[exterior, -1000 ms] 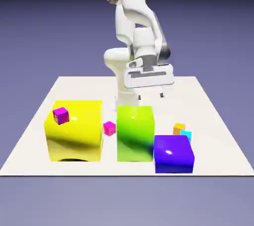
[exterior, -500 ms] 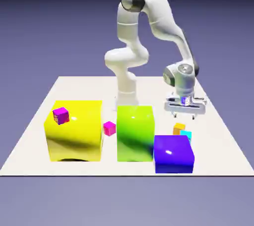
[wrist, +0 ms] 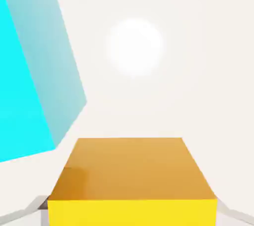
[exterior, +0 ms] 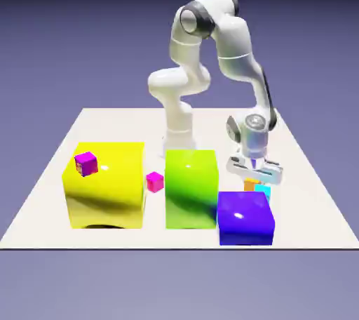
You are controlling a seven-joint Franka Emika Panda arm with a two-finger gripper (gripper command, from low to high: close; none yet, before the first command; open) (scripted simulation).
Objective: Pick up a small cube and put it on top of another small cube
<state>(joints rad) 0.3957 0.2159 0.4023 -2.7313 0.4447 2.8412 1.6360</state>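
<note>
The tiny orange cube [exterior: 249, 185] rests on the white table [exterior: 301, 164] behind the big blue cube, mostly covered by the hand. My gripper [exterior: 254, 179] has come down over it, pointing straight down. In the hand view the orange cube [wrist: 134, 170] fills the bottom middle, and the grey fingertips [wrist: 22, 213] stand just outside its two sides with a thin gap, so the gripper is open around it. The tiny cyan cube [exterior: 264, 191] sits right beside the orange one; it looms large in the hand view as the cyan cube [wrist: 30, 71] at the left.
A big blue cube [exterior: 244, 218] stands directly in front of the gripper, and a big green cube [exterior: 191, 189] is at its left. A big yellow cube [exterior: 105, 185] carries a tiny magenta cube [exterior: 86, 163]. A tiny pink cube [exterior: 155, 182] lies between yellow and green.
The arm swung from above the green cube toward the exterior view's right, then dropped until the hand straddles the orange cube. No cube has moved.
</note>
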